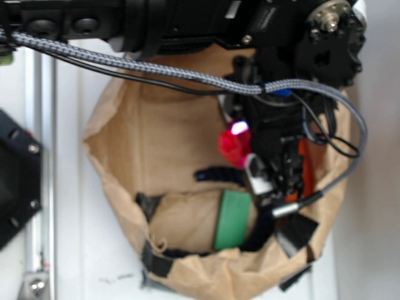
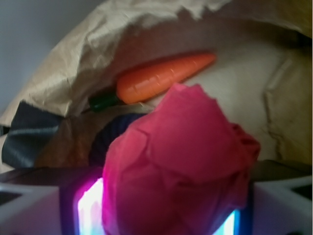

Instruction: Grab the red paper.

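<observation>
The black robot gripper (image 1: 250, 159) reaches down into the right of centre of the exterior frame, and its white finger pads (image 2: 29, 208) sit at the lower left and lower right corners of the wrist frame. Between those pads, filling the lower middle of the wrist frame, is the bright red, crumpled wad of thin paper (image 2: 181, 171); the pads press against both of its sides, so the gripper is closed on it. A pink-violet glow shows on either side of the wad at the bottom edge of the wrist frame, and the same glow appears as a small bright spot just above the red paper (image 1: 232, 149) in the exterior frame, where only part of the wad shows to the left of the gripper body.

Just beyond the wad, in the upper middle of the wrist frame, lies a smooth orange carrot-shaped toy with a dark green stem end (image 2: 161, 78), tilted with its tip toward the upper right. It is apart from the red paper.

All of this sits inside a wide-open, wrinkled brown paper bag (image 1: 137, 144), which takes up the centre of the exterior frame. A flat green rectangular piece (image 1: 232, 220) lies in the lower middle of the bag. A grey braided cable (image 1: 125, 62) runs from the upper left across the top of the bag to the arm and loops down on the right side.
</observation>
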You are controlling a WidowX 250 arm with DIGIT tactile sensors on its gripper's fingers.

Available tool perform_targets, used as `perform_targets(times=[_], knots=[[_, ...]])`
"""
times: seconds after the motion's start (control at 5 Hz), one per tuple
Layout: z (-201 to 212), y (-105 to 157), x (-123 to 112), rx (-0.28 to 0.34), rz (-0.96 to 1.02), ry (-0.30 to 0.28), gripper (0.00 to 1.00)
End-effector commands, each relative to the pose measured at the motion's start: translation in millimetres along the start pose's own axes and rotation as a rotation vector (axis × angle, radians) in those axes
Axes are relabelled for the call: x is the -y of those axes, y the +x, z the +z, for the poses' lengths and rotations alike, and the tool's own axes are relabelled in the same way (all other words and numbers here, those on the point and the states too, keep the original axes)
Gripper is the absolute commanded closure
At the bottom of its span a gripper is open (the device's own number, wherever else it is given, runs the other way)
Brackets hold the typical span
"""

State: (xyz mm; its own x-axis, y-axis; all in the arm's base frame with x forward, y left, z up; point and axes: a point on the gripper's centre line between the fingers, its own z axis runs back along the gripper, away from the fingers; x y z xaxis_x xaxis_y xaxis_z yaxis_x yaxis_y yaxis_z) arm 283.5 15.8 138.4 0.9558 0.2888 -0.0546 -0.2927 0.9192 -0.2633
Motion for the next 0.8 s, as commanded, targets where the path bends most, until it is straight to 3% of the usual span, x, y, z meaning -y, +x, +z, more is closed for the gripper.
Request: perform_targets(times=[0.0, 0.6], knots=[[35.0, -14.2, -8.1, 0.137, 0.0, 0.053, 1.0], [35.8, -11.8, -10.3, 0.182, -0.013, 0.075, 1.0]])
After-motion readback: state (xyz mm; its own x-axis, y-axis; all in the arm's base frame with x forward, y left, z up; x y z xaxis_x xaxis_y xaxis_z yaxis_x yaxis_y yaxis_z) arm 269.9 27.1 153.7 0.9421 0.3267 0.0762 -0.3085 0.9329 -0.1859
